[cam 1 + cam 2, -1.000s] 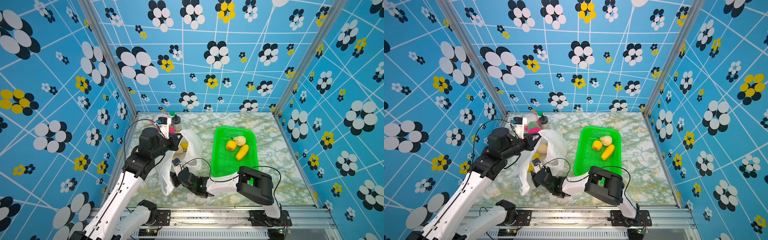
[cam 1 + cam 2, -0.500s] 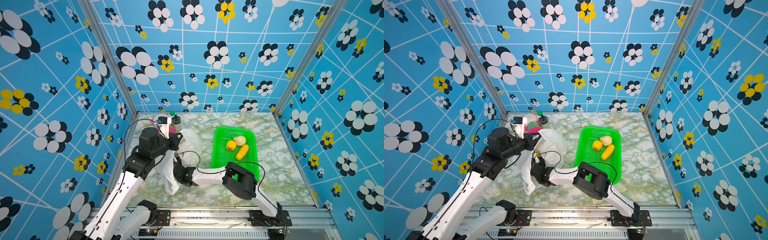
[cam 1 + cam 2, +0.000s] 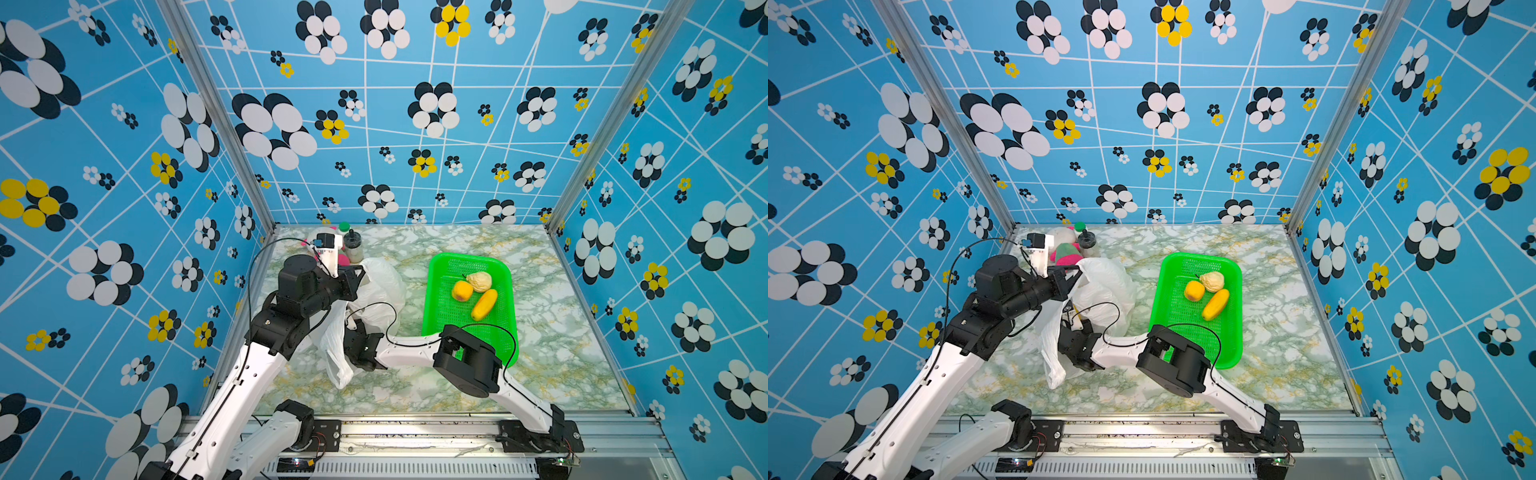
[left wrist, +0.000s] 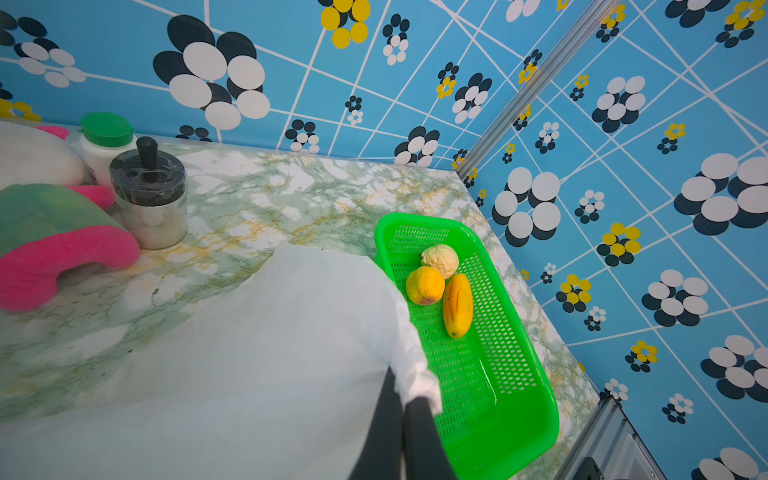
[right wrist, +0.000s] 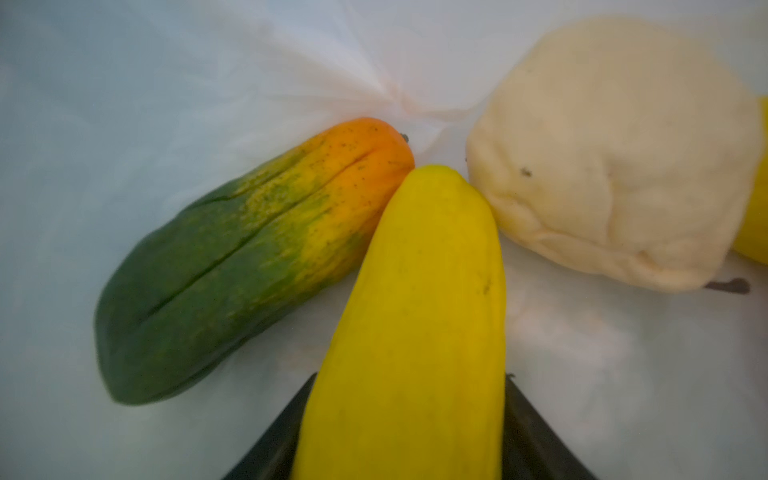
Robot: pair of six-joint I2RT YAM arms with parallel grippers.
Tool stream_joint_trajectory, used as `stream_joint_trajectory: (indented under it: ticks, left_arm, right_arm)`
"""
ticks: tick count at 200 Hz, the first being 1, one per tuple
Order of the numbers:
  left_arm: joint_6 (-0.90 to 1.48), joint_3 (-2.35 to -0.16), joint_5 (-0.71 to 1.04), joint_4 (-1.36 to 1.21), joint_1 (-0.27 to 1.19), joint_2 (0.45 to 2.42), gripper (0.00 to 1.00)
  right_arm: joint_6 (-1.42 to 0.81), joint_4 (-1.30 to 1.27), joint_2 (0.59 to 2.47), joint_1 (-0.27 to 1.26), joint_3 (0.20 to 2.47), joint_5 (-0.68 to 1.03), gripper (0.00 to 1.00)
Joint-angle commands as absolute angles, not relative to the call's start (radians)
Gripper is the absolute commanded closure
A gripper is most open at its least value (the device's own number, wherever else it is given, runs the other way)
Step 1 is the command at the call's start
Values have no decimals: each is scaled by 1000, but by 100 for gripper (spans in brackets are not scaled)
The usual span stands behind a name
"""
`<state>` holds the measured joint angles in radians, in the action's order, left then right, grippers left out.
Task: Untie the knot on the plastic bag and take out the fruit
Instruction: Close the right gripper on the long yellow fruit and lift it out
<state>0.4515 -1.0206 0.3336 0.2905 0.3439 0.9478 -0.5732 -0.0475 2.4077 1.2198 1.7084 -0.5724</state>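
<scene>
Left of centre in both top views, the plastic bag (image 3: pixel 380 286) is lying slumped on the marble table (image 3: pixel 561 365), just beside the green basket (image 3: pixel 451 320). That basket is holding three pieces of the fruit (image 3: pixel 461 290). No knot is showing, and the bag's mouth is gaping toward the lower edge of the frame.

The left gripper (image 4: pixel 406 405) is pinching a fold of the bag's rim, fingers clenched on the film and holding it up. The right gripper (image 5: pixel 409 378) is reaching inside, its jaws standing either side of the yellow fruit (image 5: pixel 415 299), close against its flanks. Whether they are squeezing yet I cannot tell. A green-orange fruit (image 5: pixel 249 257) and a cream fruit (image 5: pixel 615 158) are lying just beside its tip.

The film is looking thin, limp and slippery, so it is likely needing a firm pinch on a bunched fold, not on flat sheet. The yellow piece is looking smooth, light and rigid, tapering toward the end. Gripping it across the thick middle is probably giving the surest hold, since a grip near the taper is risking it squirting forward.
</scene>
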Motion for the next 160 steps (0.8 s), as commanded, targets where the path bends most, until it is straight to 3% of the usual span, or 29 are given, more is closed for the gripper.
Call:
stream_joint_trajectory:
  ticks: [1,28,74,104,160]
  left_arm:
    - [439,-1017,348,264,336,942,100]
    - [441,-1010,344,267,337,931,100]
    - [441,-1017,345,276,337,937,100]
    - [440,-1003,339,264,336,941,100]
    - [438,-997,339,264,336,935,100]
  right_arm:
    - [-598,-46,2348,1216,1639,-607,47]
    - [-588,-76,2322,1217,1609,-594,64]
    - [-533,-172,2237,1220,1507,-559,79]
    - [-477,-368,2079,1227,1318,-487,81]
    - [-411,-562,1805,1253,1020,-517,84]
